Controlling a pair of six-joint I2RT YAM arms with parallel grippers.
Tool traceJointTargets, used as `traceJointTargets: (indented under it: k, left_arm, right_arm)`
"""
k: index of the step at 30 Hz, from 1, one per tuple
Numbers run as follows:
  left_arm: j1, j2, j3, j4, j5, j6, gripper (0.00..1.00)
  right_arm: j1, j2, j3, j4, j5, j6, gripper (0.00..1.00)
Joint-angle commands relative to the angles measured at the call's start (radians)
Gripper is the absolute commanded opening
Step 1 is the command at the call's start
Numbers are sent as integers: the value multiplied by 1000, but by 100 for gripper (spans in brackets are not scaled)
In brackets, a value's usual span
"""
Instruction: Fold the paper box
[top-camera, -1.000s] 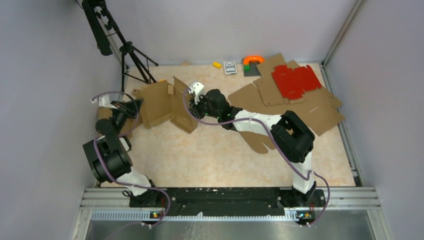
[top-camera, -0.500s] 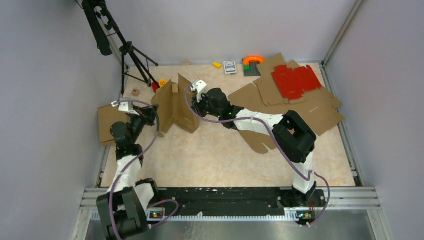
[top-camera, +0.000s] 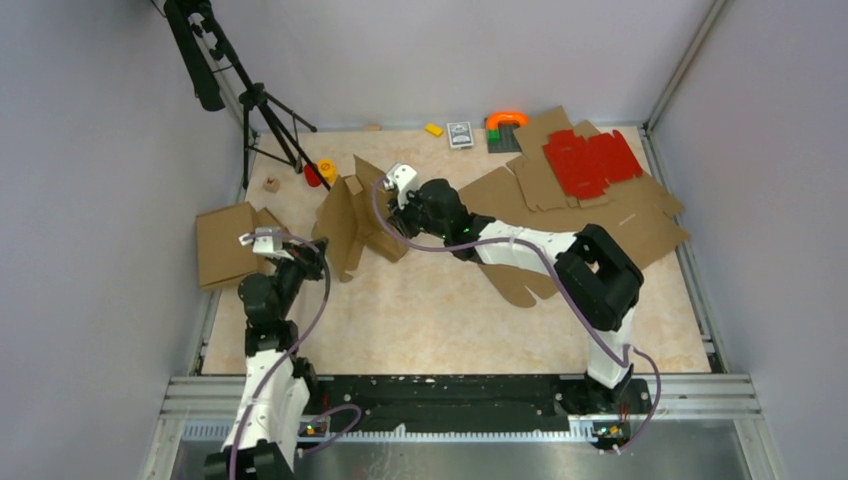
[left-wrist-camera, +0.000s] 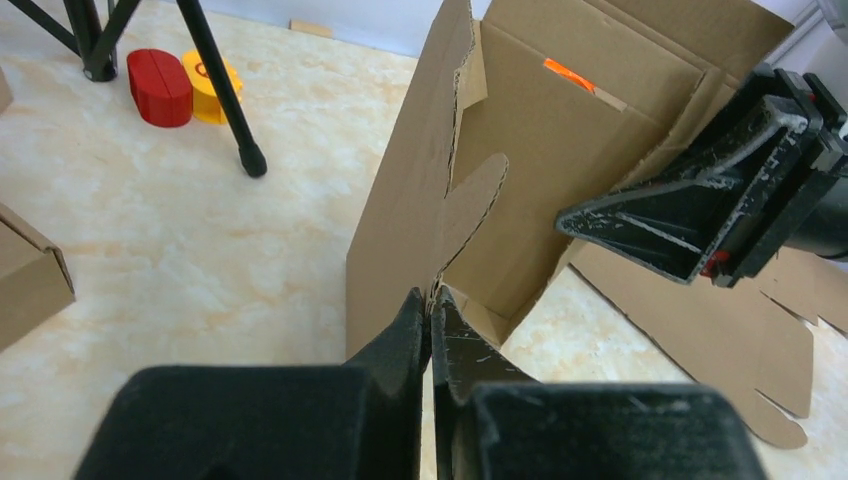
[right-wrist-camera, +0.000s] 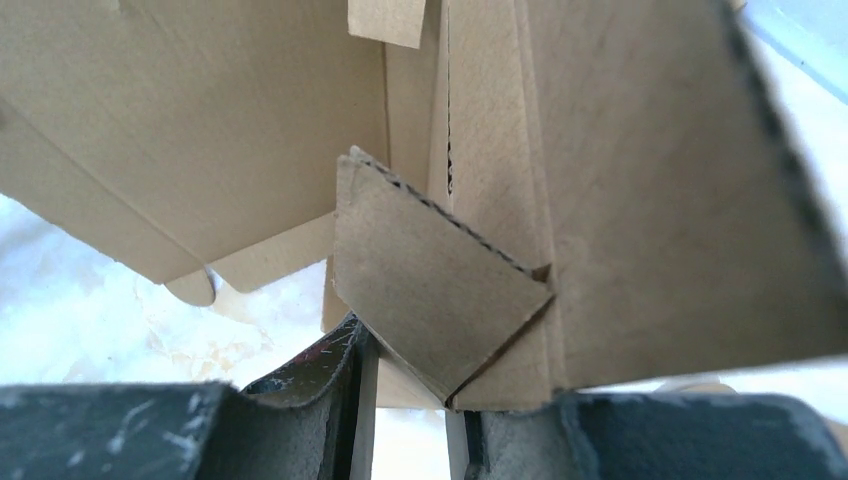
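Note:
The paper box (top-camera: 345, 215) is a brown cardboard die-cut standing half folded at the middle left of the table, its panels upright. My left gripper (top-camera: 320, 247) is at its near left corner. In the left wrist view the left gripper (left-wrist-camera: 432, 298) is shut, with the lower edge of a paper box (left-wrist-camera: 410, 200) panel nipped between the tips. My right gripper (top-camera: 390, 212) reaches in from the right. The right wrist view shows the right gripper (right-wrist-camera: 410, 400) closed around folded flaps of the paper box (right-wrist-camera: 620, 200). The same right gripper (left-wrist-camera: 565, 222) shows black against the inner wall.
A tripod (top-camera: 265, 110) stands at the back left, with red and yellow blocks (top-camera: 318, 172) by its foot. A small folded brown box (top-camera: 225, 245) lies at the left edge. Flat cardboard with a red die-cut sheet (top-camera: 590, 160) covers the back right. Another flat piece (top-camera: 520, 285) lies under the right arm.
My left gripper has moved right and nearer, closing. The box's left panel swung to the right. The right gripper barely moved.

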Motion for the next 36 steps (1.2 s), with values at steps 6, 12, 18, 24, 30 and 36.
traceJointTargets:
  k: [6,12,18,24,30,36]
  left_arm:
    - [-45,-157,-20,-229,24,-67,0]
    - [-108,-251,-30,-340,21,-135,0]
    - [-184,-232,-34,-330,-36,-183,0]
    - [-241,-77,32,-304,-86,-217,0]
    - [-243,29,67,-259,-124,-272,0]
    - [-244,81,136,-322,-127,-204,9]
  right_arm:
    - [2,-53,-65,-6,-13,16,17]
    - [4,-75,-123,91,-3,56,16]
    - [37,-76,-138,118,-10,56,16]
    - [68,-93,-161,140,29,4,16]
    - [72,-126,-200,166,164,40,16]
    - [72,-157,-230,158,186,97,16]
